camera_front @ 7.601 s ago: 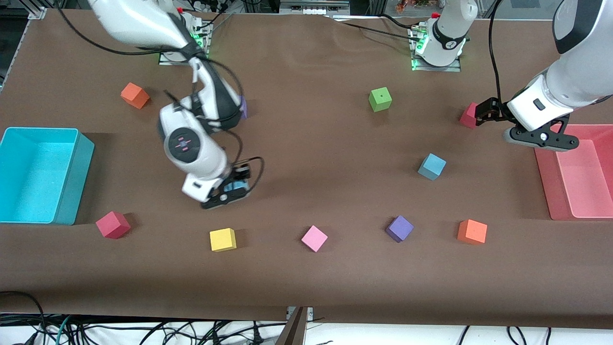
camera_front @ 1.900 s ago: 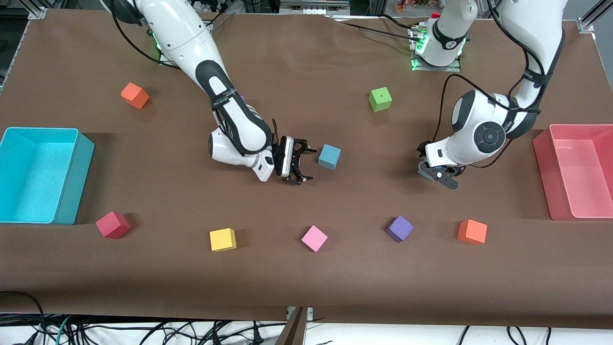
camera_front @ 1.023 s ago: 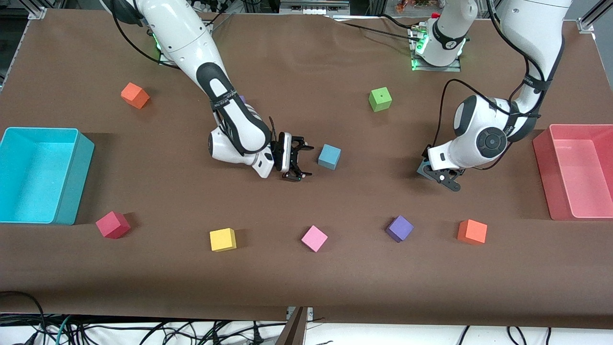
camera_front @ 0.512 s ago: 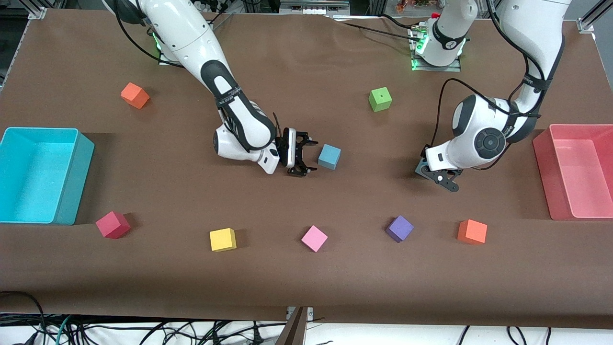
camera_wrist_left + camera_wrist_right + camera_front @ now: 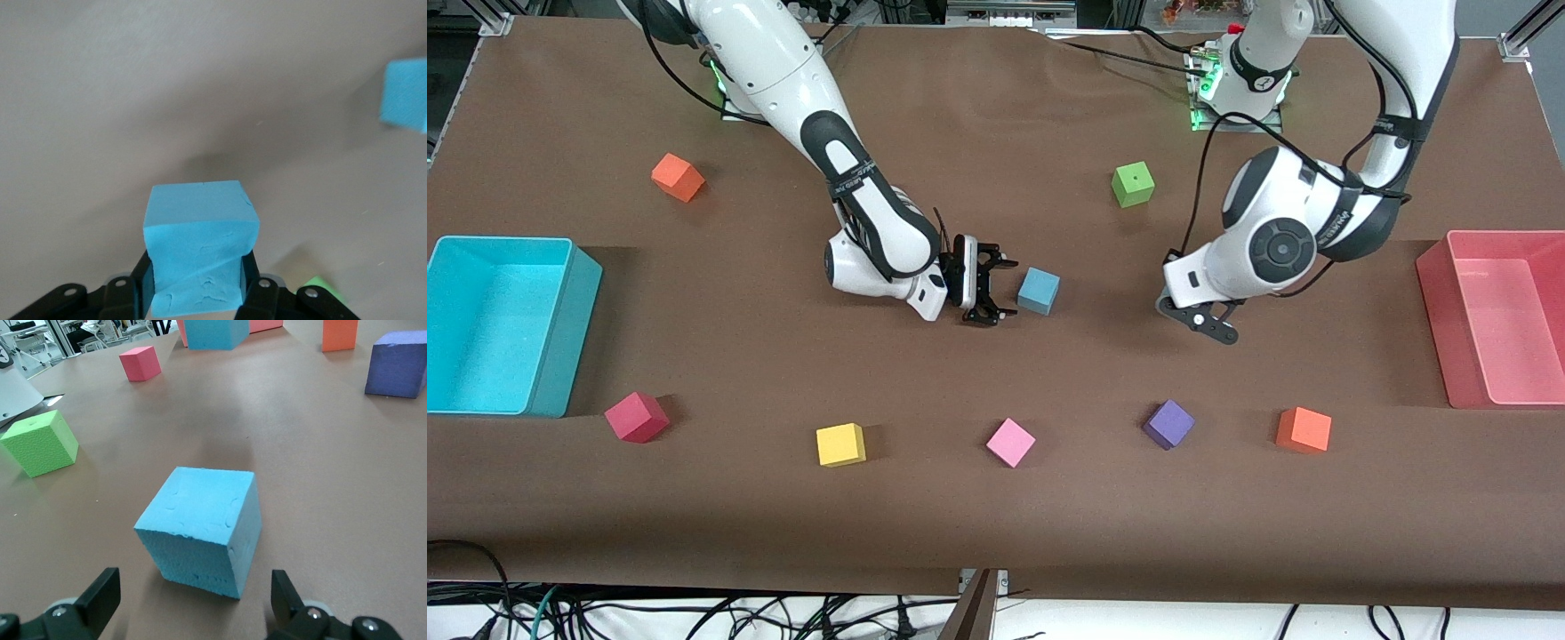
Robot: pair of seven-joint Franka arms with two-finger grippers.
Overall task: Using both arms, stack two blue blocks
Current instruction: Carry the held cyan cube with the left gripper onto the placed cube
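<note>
While the left gripper point(image 5: 1202, 318) hangs above the worktop's middle, toward the left arm's end, its fingers point(image 5: 257, 293) pinch one blue block point(image 5: 199, 248) clear of the brown table point(image 5: 996, 498). Second blue block point(image 5: 1039, 291) rests on the table near the worktop's centre, just beside the right gripper point(image 5: 992, 290), whose fingers point(image 5: 100, 595) are spread wide and low, not touching it. Elsewhere: green cube point(image 5: 1133, 184) toward the edge where the bases stand; purple cube point(image 5: 1168, 423) and pink cube point(image 5: 1010, 442) toward the front camera's edge.
</note>
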